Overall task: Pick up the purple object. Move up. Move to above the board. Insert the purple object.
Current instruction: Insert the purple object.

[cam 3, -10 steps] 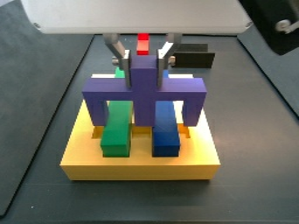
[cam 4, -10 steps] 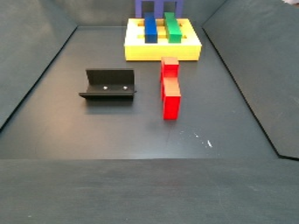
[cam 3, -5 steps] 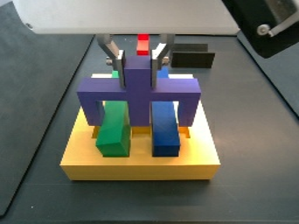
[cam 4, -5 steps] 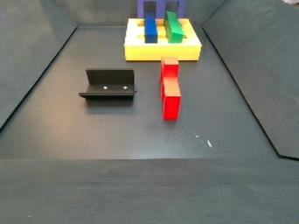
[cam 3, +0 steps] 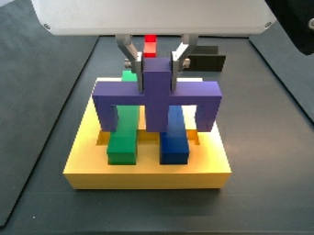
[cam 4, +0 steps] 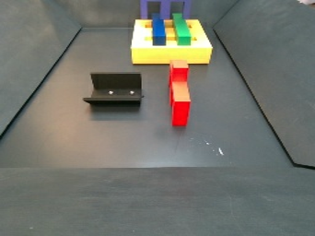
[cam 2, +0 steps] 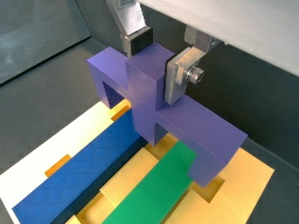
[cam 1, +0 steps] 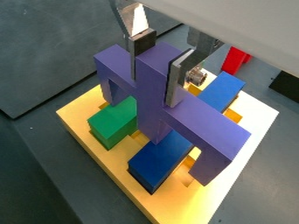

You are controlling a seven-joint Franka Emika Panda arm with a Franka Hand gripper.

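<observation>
Fingers of the gripper clamp the raised central post of the purple object in a wrist view, one silver plate on each side of the post. The purple object hangs over the board, its crossbar crossing above the green bar and the blue bar. Beyond the board's far edge a red block shows on the dark counter.

Seen from the other wrist camera, the gripper holds the same post, its fingers pressed flat against the purple object. The blue bar and the green bar lie side by side on the board, passing beneath the crossbar.

In a side view the gripper comes down from above the board, closed on the post of the purple object. The crossbar sits level, its legs reaching down at the outer sides of the green bar and the blue bar; whether the legs touch the board cannot be told. Behind the board stand the red block and a dark fixture.

From the opposite side camera, the board lies at the far end of the counter, with the purple object above it, cut off by the frame edge. The red block lies just in front of the board, the fixture beside it. The gripper is out of frame here.
</observation>
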